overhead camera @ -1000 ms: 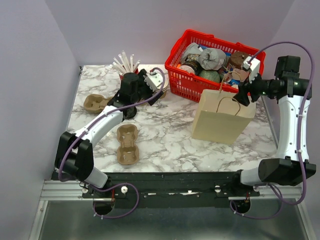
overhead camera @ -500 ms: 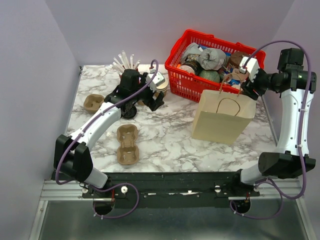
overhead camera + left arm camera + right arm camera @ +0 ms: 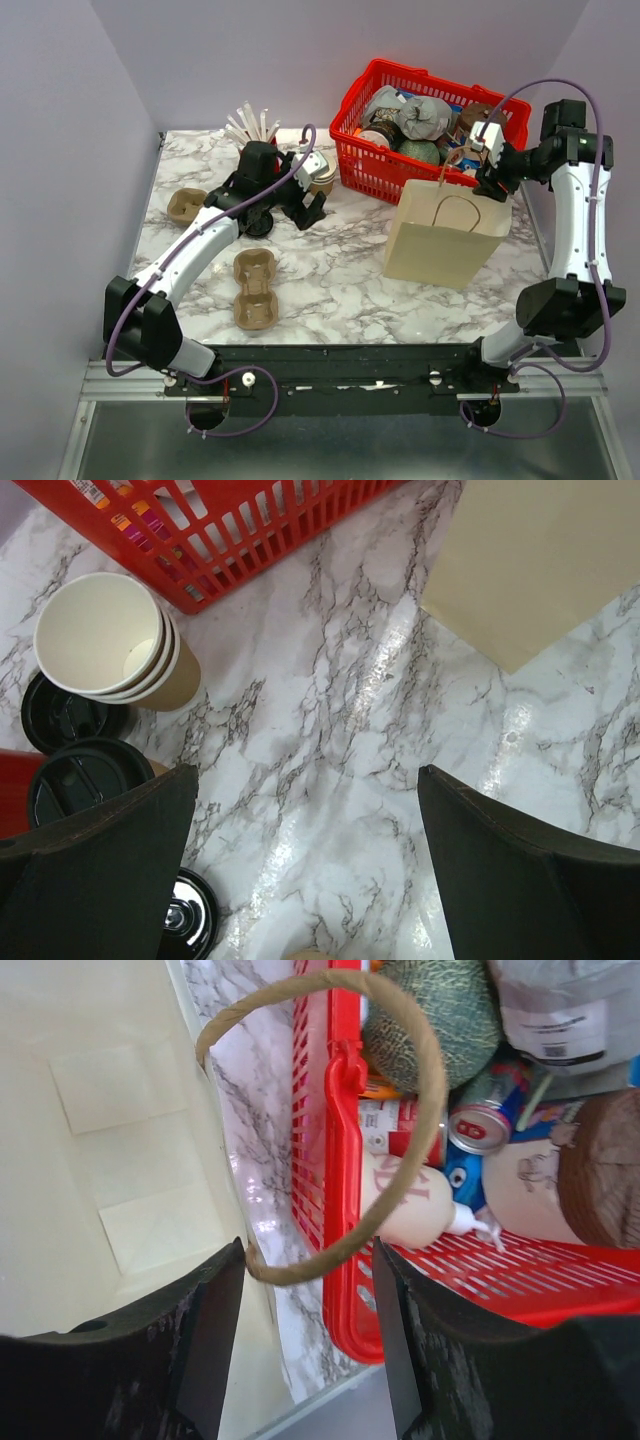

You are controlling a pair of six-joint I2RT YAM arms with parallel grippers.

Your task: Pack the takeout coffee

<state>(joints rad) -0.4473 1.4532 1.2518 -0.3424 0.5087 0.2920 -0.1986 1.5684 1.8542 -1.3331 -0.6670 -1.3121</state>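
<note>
Left gripper [image 3: 308,203] swung away from the straws [image 3: 250,122] toward 4 o'clock — now tipped down beside the cup stack [image 3: 110,640]. Right gripper [image 3: 308,1260] barely shifted — jaws narrower, straddling the bag handle [image 3: 425,1090].

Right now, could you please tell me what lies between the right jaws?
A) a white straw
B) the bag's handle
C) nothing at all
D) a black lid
B: the right wrist view shows the handle of the bag looping down into the gap between the right jaws, which stand apart on either side of it.
</note>
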